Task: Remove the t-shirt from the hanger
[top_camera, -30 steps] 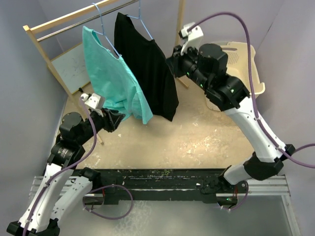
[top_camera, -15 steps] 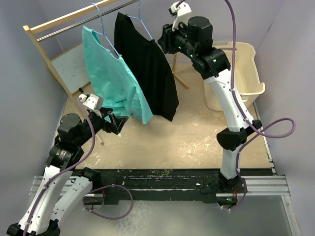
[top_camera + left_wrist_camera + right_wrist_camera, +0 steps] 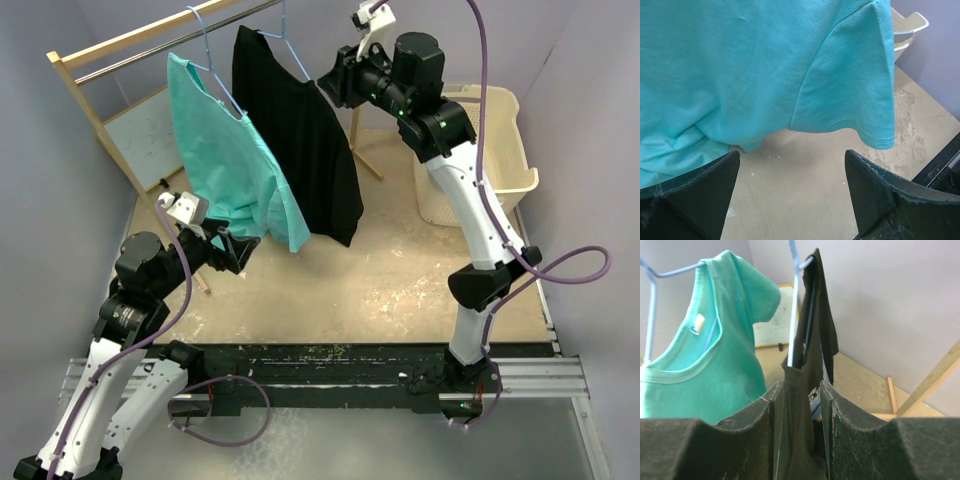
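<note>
The right gripper [image 3: 799,390] is part open just short of the black cotton t-shirt [image 3: 822,335], at the shoulder on the thin blue wire hanger [image 3: 793,310]. The left gripper [image 3: 791,160] gapes open, with the teal mesh t-shirt [image 3: 740,65] just beyond its fingertips. The job looks to be at the unhooking stage, and the next move calls for closing the right gripper on that shoulder.

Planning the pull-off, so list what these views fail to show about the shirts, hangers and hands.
- Right wrist view: the black t-shirt covers most of its hanger, and the top edge cuts off the hook.
- Left wrist view: the teal t-shirt runs past the top edge, so its hanger is out of frame.
</note>
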